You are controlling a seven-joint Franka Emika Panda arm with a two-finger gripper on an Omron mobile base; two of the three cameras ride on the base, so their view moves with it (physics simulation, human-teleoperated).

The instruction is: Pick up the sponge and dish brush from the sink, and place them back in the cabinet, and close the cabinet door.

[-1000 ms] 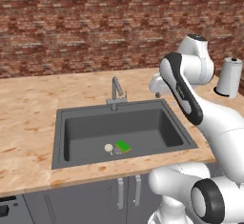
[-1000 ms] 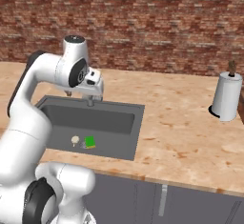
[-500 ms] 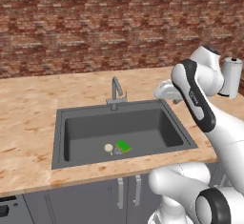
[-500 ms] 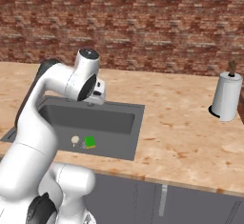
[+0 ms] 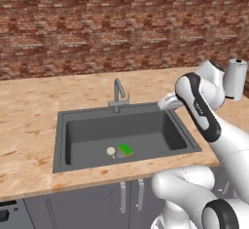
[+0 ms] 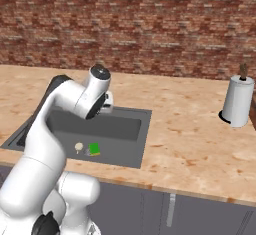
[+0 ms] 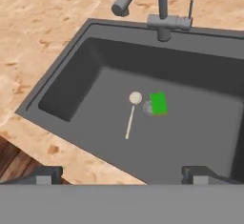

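Illumination is even and diffuse across all views, with no discernible single source. The table (image 5: pixel 29 121) reads bright and flat, without glare. Shading is soft: the sink (image 7: pixel 71 82) walls grade darker toward the basin corners, and no hard cast shadows fall from the faucet (image 7: pixel 159 8). Rendering is sharp throughout, with no motion blur. Edges show no noticeable distortion. Brick wall (image 6: pixel 150 24) texture stays clear.

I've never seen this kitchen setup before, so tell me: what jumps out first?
The bright green sponge on the floor of the dark grey sink, right beside the cream-headed dish brush. The white arm's open claw hangs over the basin's near rim, holding nothing. Off on the wood-grain counter to the right stands a paper towel roll well out from the red brick wall.
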